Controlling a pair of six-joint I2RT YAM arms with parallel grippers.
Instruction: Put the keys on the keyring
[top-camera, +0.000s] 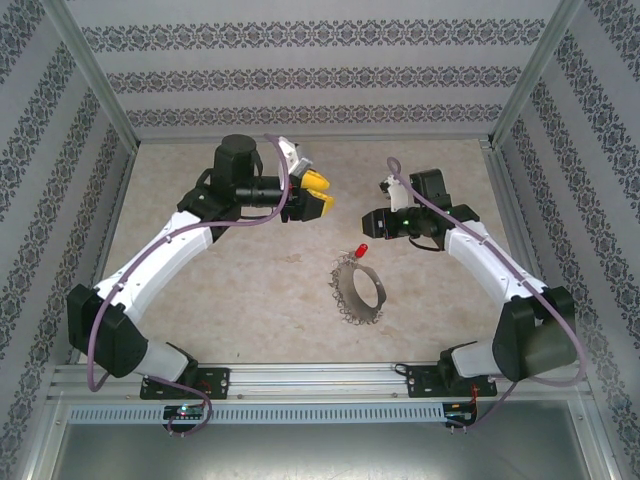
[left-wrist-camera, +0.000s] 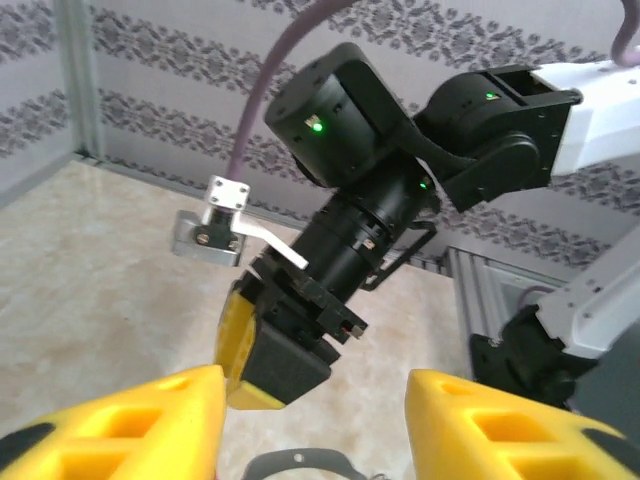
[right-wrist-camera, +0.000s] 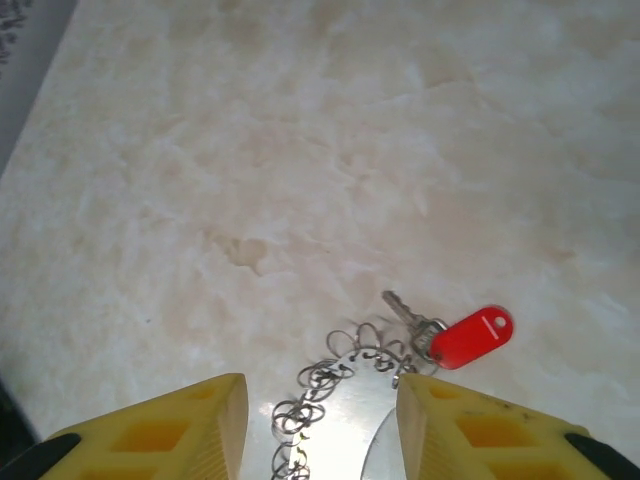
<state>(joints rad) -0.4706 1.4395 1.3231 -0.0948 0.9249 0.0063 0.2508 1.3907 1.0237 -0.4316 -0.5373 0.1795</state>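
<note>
Left pincer (top-camera: 321, 193) and right pincer (right-wrist-camera: 320, 392) hang apart, empty. Red key (right-wrist-camera: 474, 337) lies touching the keyring (right-wrist-camera: 352, 357) at its far rim, seemingly threaded on; the job looks about done.

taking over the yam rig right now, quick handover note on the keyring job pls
Left end effector: open, empty, above the table, off to the side of the keyring.
Right end effector: open, empty, well above the table, beyond the keyring's far edge.
Keyring: lying on the table between the arms.
Key: red head, on the table at the keyring's far rim, touching its fringe.
Done: key sits against the loop and nothing is held. I cannot tell whether it is actually threaded.
Left: check that the key is truly on the loop, and regrasp both if not.
</note>
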